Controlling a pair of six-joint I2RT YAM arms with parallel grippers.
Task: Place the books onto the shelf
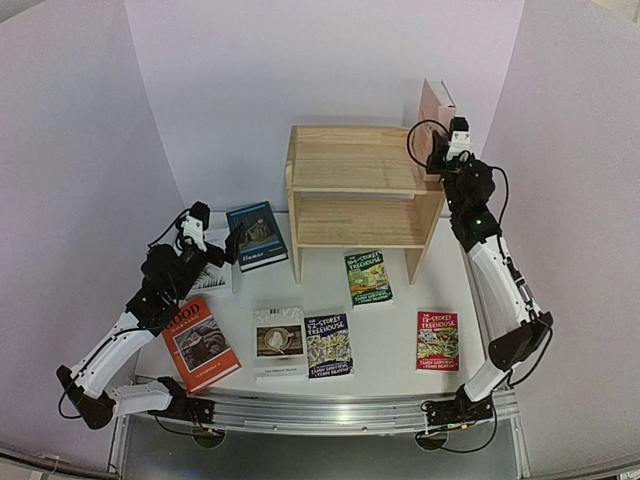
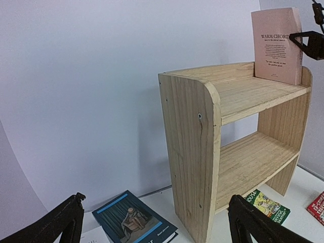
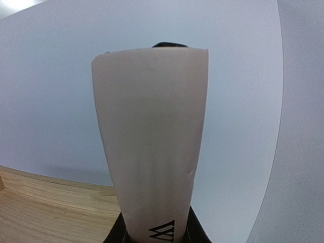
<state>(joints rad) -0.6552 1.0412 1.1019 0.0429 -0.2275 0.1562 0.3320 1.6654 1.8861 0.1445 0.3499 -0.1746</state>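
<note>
Seven books (image 1: pixel 328 344), seemingly, flat on white table (image 1: pixel 396 340); pale walls (image 1: pixel 220 100).

Soft, even light, no hard glare

Bright diffuse light fills the white walls (image 1: pixel 300 60); only faint shadows lie beneath the shelf (image 1: pixel 360 190), left of the right claw (image 1: pixel 447 115). Just ahead of that claw, the pale pink book (image 3: pixel 152 142) looms close, soft-focused and bowed by the wide lens, with a blown-out corner up and left of it. The left claw (image 2: pixel 157 212) shows dark, slightly blurred fingers (image 2: pixel 55 225); the shelf ahead of them is sharp.
</note>
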